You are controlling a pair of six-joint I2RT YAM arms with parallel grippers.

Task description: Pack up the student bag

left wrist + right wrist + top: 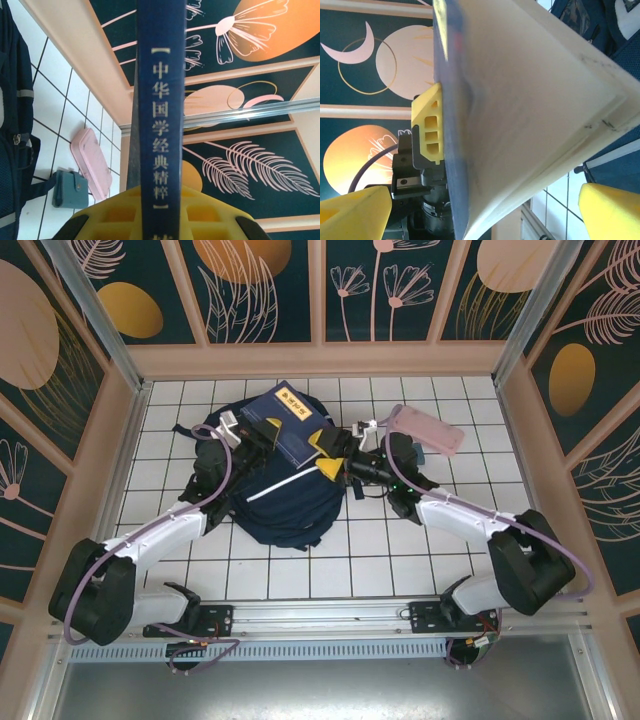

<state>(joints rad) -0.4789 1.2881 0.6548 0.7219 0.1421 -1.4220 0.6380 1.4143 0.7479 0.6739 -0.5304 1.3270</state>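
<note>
1. Pale page edges of the blue book [520, 100] sit right in front of the right gripper [485, 200]. Its yellow fingers [350, 212] are spread wide, one on each side of the book, and neither visibly touches it.
2. The left gripper [160, 212] is pinched on the same book at one end. The spine, with white Chinese characters, runs straight away from between its fingers.
3. From above, the two grippers face each other across the book, the left gripper [262, 435] on one side and the right gripper [325, 455] on the other.
4. The student bag [280, 500] lies flat on the white tiled desk [450, 540], directly under the left gripper. The book is held over the bag's far end.
5. In the left wrist view the bag is a dark navy strip off to the left gripper's side. In the right wrist view it shows past the book's far corner.
6. A pink pencil case [428, 428] lies on the desk beyond the right gripper, clear of the bag. A small teal wallet [70, 189] lies just beside it.
</note>
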